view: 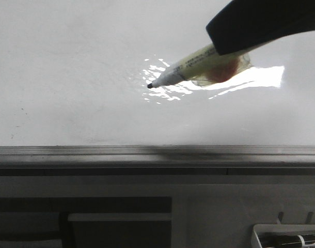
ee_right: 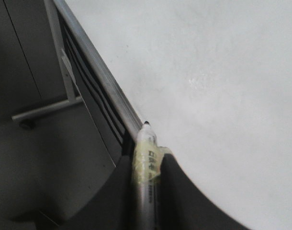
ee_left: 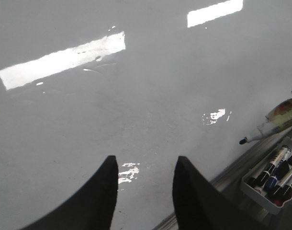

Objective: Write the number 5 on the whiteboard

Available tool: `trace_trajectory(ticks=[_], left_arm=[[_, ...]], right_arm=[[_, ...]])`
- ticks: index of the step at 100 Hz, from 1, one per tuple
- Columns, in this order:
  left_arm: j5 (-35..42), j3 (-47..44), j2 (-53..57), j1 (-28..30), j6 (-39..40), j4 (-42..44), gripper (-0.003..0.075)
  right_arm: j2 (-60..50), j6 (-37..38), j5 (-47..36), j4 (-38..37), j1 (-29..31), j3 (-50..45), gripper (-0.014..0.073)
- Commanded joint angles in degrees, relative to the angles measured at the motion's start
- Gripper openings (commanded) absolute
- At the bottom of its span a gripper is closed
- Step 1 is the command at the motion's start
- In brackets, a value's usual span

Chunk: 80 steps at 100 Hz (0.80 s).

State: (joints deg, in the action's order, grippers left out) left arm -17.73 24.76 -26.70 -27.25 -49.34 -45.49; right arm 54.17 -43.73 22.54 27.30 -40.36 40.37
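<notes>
The whiteboard (view: 69,77) fills the front view, glossy white with a bright glare patch. My right gripper (view: 224,49) comes in from the upper right, shut on a white marker (view: 183,70) wrapped in yellowish tape. The marker's black tip (view: 150,86) points down-left at the glare; I cannot tell whether it touches the board. In the right wrist view the marker (ee_right: 147,153) stands clamped in the gripper (ee_right: 147,160). My left gripper (ee_left: 145,160) hangs open over the whiteboard (ee_left: 136,96), holding nothing. The number 5 is out of view.
A grey metal edge strip (view: 147,151) runs along the board's near side. A small white tray (view: 286,238) with several markers (ee_left: 275,167) sits below that strip at the front right. Dark shelving lies under the board's edge (ee_right: 88,110).
</notes>
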Motion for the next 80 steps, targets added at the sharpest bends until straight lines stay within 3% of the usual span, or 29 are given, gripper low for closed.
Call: trace_trajectory(ticks=[1,8,15,35,54,80], left_arm=[[2.9,1.6,0.0,0.1,0.7,-2.1,0.0240],[2.9,1.6,0.0,0.1,0.7,-2.5,0.0240],[2.9,1.6,0.0,0.1,0.7,-3.3,0.0240],[2.9,1.6,0.0,0.1,0.7,-3.5,0.0240],[2.9,1.6,0.0,0.1,0.7,-3.5,0.0240],[2.9,1.6,-0.4,0.1,0.7,-3.5,0.0240]], right_arm=[[1.9,9.1,3.4,-14.1,0.1,7.2,-0.0036],[3.1,18.1,9.0,-27.3,0.1,11.6,-0.0037],[3.3,25.2,11.0,-33.0,0.0,14.9,-0.0037],[-0.9,32.8,10.9,-33.7,-1.3,18.3,-0.0036],[-3.9,42.9,18.0,-37.2,-2.5,17.8,-0.0036],[-7.8,47.8,13.3,-36.7,-2.5,11.8,-0.0036]])
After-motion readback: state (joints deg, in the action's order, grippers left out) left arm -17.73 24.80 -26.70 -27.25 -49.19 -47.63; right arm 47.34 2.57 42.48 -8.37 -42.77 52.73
